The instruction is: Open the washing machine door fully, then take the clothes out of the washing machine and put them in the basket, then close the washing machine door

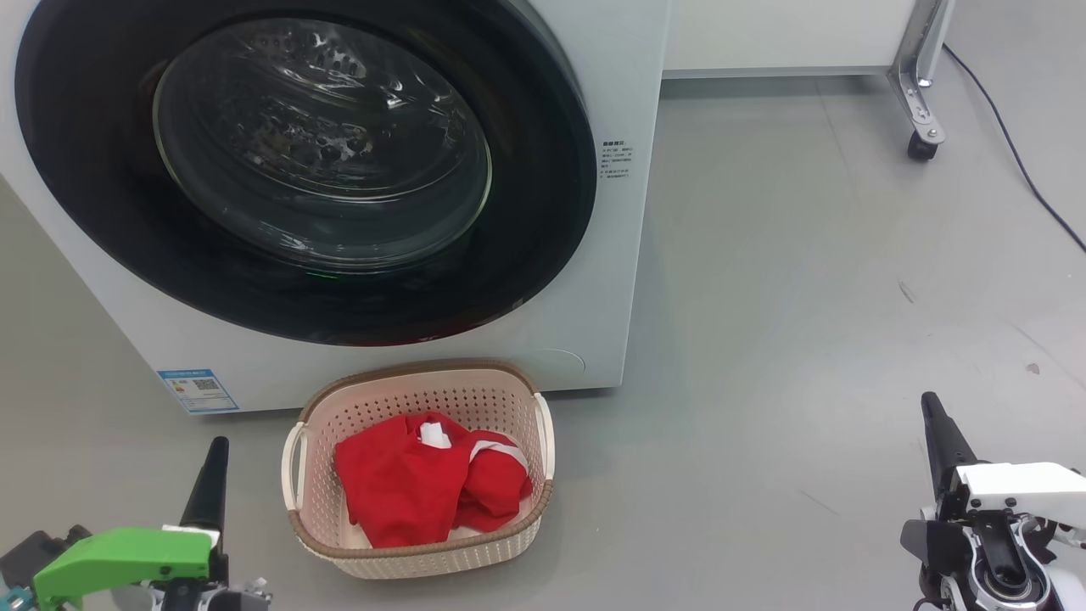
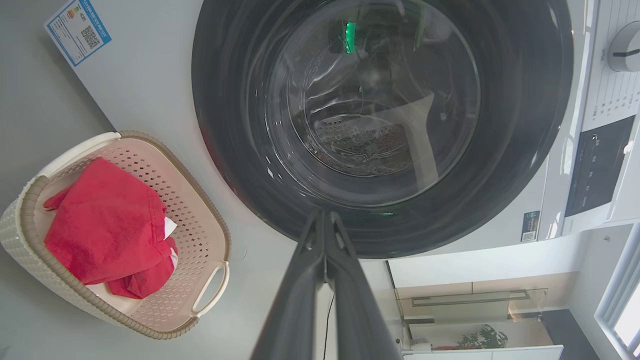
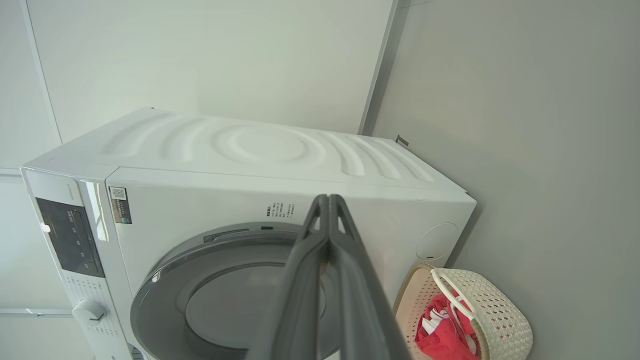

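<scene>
The clothes (image 1: 407, 488) are laid in the basket (image 1: 441, 562), the washing machine door (image 1: 322, 157) is judged closed, and the left pincer (image 1: 215, 462) and right pincer (image 1: 935, 424) are pressed together, empty.

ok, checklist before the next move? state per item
1. washing machine door flush against the front: ok.
2. Door latched: cannot tell.
3. clothes inside the basket, nothing over the rim: ok.
4. drum seen through the glass, no red inside: ok.
5. left tool shut, empty, clear of the basket: ok.
6. right tool shut, empty, over bare floor: ok.
</scene>
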Robot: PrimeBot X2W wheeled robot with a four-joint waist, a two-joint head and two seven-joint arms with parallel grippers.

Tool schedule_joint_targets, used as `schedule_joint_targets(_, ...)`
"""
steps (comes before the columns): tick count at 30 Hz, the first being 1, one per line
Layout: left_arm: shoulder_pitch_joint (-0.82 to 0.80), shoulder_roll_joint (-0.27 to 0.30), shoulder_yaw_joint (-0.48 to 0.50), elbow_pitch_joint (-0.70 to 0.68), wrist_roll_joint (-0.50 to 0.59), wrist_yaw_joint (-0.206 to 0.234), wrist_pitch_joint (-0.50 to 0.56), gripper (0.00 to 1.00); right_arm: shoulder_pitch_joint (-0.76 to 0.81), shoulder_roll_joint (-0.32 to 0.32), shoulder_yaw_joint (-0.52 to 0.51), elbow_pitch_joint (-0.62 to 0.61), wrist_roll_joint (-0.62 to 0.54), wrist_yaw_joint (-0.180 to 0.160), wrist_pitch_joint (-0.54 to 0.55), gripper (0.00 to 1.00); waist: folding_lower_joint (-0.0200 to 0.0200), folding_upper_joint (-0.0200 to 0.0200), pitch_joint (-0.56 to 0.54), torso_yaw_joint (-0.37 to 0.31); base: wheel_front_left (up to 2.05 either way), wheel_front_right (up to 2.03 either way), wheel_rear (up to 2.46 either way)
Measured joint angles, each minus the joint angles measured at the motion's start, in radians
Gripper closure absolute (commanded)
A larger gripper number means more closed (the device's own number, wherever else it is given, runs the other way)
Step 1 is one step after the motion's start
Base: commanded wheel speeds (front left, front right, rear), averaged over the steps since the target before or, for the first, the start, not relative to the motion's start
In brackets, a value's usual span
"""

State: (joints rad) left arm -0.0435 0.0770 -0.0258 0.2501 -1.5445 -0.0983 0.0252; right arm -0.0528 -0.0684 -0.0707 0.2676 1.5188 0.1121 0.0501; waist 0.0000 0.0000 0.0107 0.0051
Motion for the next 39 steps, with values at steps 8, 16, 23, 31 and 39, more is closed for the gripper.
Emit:
schedule_joint_targets(8, -0.001, 0.001, 0.027, 0.008, -0.103, -0.014, 0.024, 1.00, -0.002, 0.004, -0.022, 0.005, 0.099, 0.002, 0.025, 1.00, 0.0000, 0.0000, -0.007, -0.005, 0.00, 0.00, 0.00)
schedule_joint_targets(16, -0.002, 0.001, 0.029, 0.012, -0.116, -0.021, 0.026, 1.00, -0.002, 0.005, -0.025, 0.007, 0.110, 0.010, 0.025, 1.00, 0.0000, 0.0000, -0.008, -0.005, 0.00, 0.00, 0.00)
schedule_joint_targets(23, -0.003, 0.001, 0.030, 0.017, -0.116, -0.021, 0.026, 1.00, -0.002, 0.006, -0.026, 0.007, 0.110, 0.010, 0.026, 1.00, 0.0000, 0.0000, -0.008, -0.005, 0.00, 0.00, 0.00)
schedule_joint_targets(31, -0.004, 0.001, 0.030, 0.021, -0.116, -0.021, 0.027, 1.00, -0.002, 0.006, -0.026, 0.007, 0.110, 0.010, 0.026, 1.00, 0.0000, 0.0000, -0.008, -0.005, 0.00, 0.00, 0.00)
schedule_joint_targets(39, -0.010, 0.001, 0.031, 0.023, -0.116, -0.022, 0.027, 1.00, -0.002, 0.006, -0.027, 0.007, 0.110, 0.010, 0.032, 1.00, 0.0000, 0.0001, -0.008, -0.005, 0.00, 0.00, 0.00)
